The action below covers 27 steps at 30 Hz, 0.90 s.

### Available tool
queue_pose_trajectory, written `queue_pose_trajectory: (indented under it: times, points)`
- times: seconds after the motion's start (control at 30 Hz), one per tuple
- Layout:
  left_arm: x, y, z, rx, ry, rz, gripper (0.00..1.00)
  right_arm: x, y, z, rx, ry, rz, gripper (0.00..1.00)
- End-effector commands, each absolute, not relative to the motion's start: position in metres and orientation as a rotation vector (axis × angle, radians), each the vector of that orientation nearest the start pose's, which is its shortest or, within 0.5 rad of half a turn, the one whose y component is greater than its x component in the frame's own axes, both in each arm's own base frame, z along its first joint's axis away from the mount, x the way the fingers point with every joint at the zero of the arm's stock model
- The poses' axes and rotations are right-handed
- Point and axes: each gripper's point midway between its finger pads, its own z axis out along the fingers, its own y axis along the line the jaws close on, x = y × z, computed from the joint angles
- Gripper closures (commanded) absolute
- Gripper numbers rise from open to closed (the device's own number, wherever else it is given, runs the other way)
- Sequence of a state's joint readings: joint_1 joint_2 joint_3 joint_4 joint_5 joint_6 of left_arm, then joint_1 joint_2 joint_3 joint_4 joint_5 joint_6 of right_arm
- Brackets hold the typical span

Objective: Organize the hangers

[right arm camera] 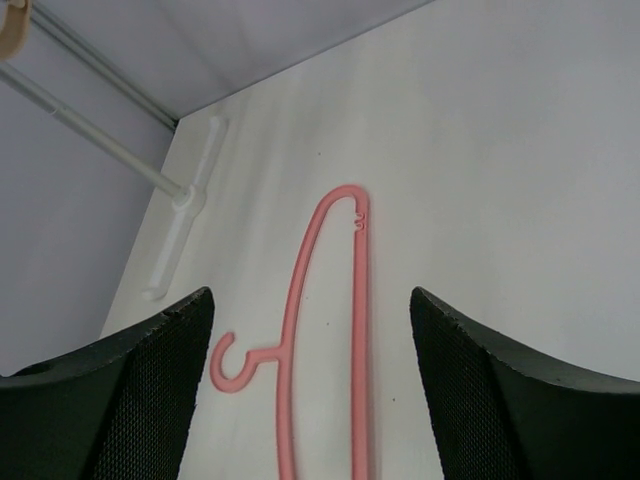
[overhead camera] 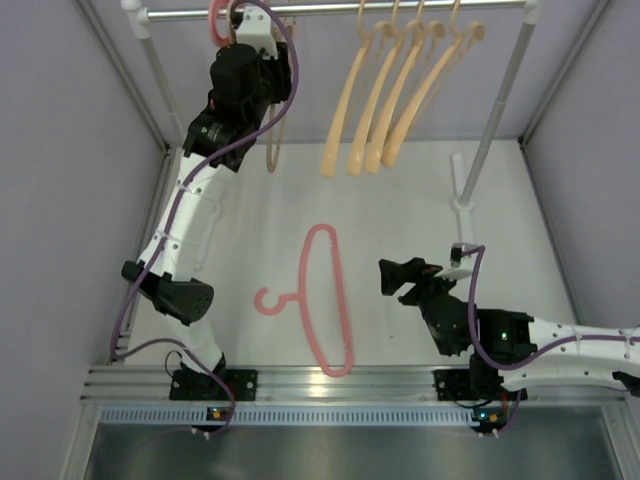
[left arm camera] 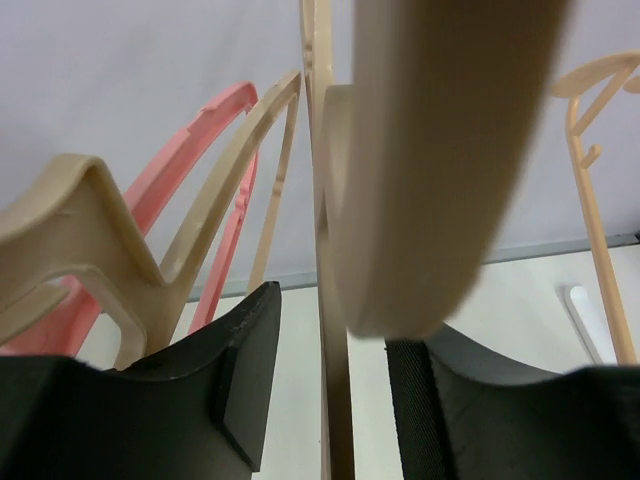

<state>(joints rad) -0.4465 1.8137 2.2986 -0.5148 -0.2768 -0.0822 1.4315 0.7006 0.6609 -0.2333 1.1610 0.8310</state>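
Note:
A pink hanger lies flat on the white table, hook to the left; it also shows in the right wrist view. My right gripper is open and empty, well above the table just right of it. My left gripper is raised to the rail. In the left wrist view it is open, with a thin beige hanger bar between the fingers and a gap on each side. A beige hanger hangs below it. Another pink hanger hangs beside it. Several peach hangers hang further right.
The grey rail stands on white posts at the left and right; the right post's foot lies on the table, and a post foot shows in the right wrist view. Purple-grey walls close in the sides and back. An aluminium rail runs along the near edge.

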Motion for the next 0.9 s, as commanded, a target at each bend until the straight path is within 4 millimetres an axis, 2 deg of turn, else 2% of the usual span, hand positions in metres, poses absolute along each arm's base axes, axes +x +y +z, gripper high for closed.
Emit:
queue_pose_trajectory:
  times: [0.0, 0.07, 0.23, 0.27, 0.33, 0.37, 0.43, 0.5, 0.53, 0.6, 0.7, 0.73, 0.8, 0.83, 0.87]
  points:
    - [0.452, -0.169, 0.55, 0.035, 1.438, -0.261, 0.5, 0.176, 0.2, 0.261, 0.273, 1.692, 0.632, 0.24]
    - [0.44, -0.166, 0.561, 0.033, 1.416, -0.281, 0.49, 0.176, 0.201, 0.262, 0.276, 1.693, 0.637, 0.24]
    - [0.416, -0.159, 0.574, 0.033, 1.391, -0.309, 0.46, 0.175, 0.203, 0.259, 0.274, 1.7, 0.65, 0.25]
    - [0.414, -0.159, 0.57, 0.034, 1.4, -0.308, 0.46, 0.175, 0.203, 0.259, 0.276, 1.701, 0.651, 0.25]
    - [0.401, -0.153, 0.577, 0.03, 1.384, -0.313, 0.45, 0.175, 0.204, 0.258, 0.277, 1.704, 0.657, 0.25]
    - [0.401, -0.152, 0.572, 0.028, 1.394, -0.307, 0.45, 0.174, 0.204, 0.258, 0.275, 1.705, 0.659, 0.25]
    - [0.388, -0.145, 0.579, 0.018, 1.378, -0.306, 0.45, 0.173, 0.205, 0.257, 0.272, 1.71, 0.663, 0.25]
    - [0.382, -0.141, 0.577, 0.014, 1.381, -0.301, 0.44, 0.173, 0.205, 0.258, 0.275, 1.713, 0.671, 0.26]
    - [0.371, -0.135, 0.585, 0.009, 1.361, -0.307, 0.44, 0.172, 0.206, 0.257, 0.267, 1.718, 0.667, 0.26]
    - [0.362, -0.132, 0.587, 0.008, 1.353, -0.318, 0.44, 0.172, 0.206, 0.257, 0.267, 1.725, 0.67, 0.26]
    - [0.335, -0.129, 0.601, 0.024, 1.311, -0.374, 0.44, 0.172, 0.205, 0.257, 0.258, 1.735, 0.657, 0.26]
    - [0.321, -0.125, 0.605, 0.03, 1.296, -0.394, 0.44, 0.171, 0.205, 0.257, 0.248, 1.742, 0.647, 0.26]
    - [0.306, -0.124, 0.604, 0.025, 1.291, -0.435, 0.44, 0.171, 0.205, 0.26, 0.241, 1.744, 0.639, 0.25]
    - [0.293, -0.116, 0.598, 0.011, 1.292, -0.441, 0.44, 0.171, 0.207, 0.262, 0.23, 1.747, 0.633, 0.25]
    - [0.288, -0.111, 0.593, -0.026, 1.298, -0.457, 0.44, 0.171, 0.21, 0.262, 0.212, 1.754, 0.63, 0.25]
